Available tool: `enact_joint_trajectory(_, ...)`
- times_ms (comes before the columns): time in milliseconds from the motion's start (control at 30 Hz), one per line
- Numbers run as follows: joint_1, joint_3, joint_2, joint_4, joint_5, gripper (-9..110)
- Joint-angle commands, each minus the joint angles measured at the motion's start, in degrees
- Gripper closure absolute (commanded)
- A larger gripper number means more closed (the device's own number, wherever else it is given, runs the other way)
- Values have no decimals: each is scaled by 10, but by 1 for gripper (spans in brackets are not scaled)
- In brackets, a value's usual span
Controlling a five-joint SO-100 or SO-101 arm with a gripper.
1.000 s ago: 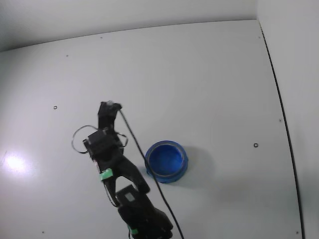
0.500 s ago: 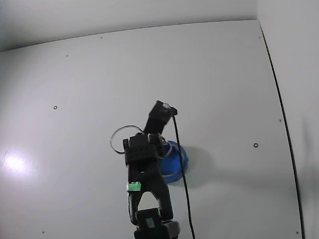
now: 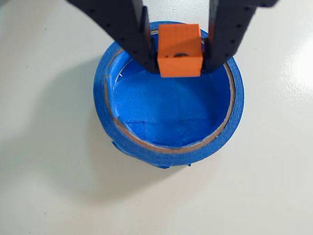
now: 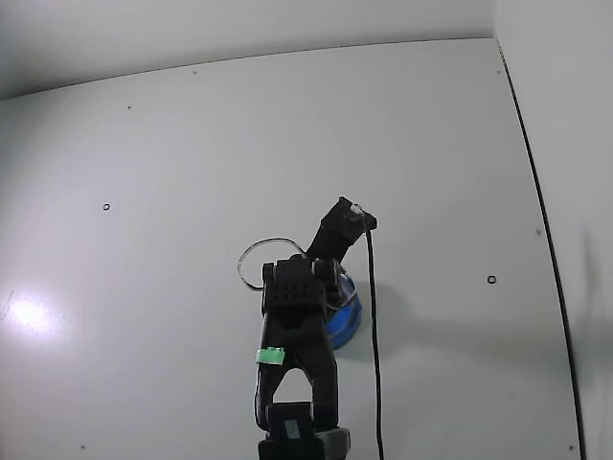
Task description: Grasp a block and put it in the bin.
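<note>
Jaws clenched the block [image 3: 180, 50], which hung over the bin [image 3: 195, 152] near its twelve o'clock rim. Released there, it could probably land inside the bin; height was unclear.

Small cube-shaped block [image 3: 180, 53]: orange in the wrist view. Round shallow bowl-shaped bin [image 3: 168, 149]: blue throughout, with a thin tan line inside the rim. Two-finger gripper [image 3: 179, 58]: black. Flat table surface [image 3: 49, 186]: plain off-white, unpatterned.
</note>
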Motion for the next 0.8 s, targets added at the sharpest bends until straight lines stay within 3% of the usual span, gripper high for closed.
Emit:
enact_joint_trajectory(0, 6, -9, 46, -11, 1, 100)
enact_joint_trajectory(333, 8, -11, 50, -10, 10, 78)
enact_joint_trajectory(500, 9, -11, 76, -8, 11, 81)
enact_joint_trajectory(767, 9, -1, 274, 0, 12, 93)
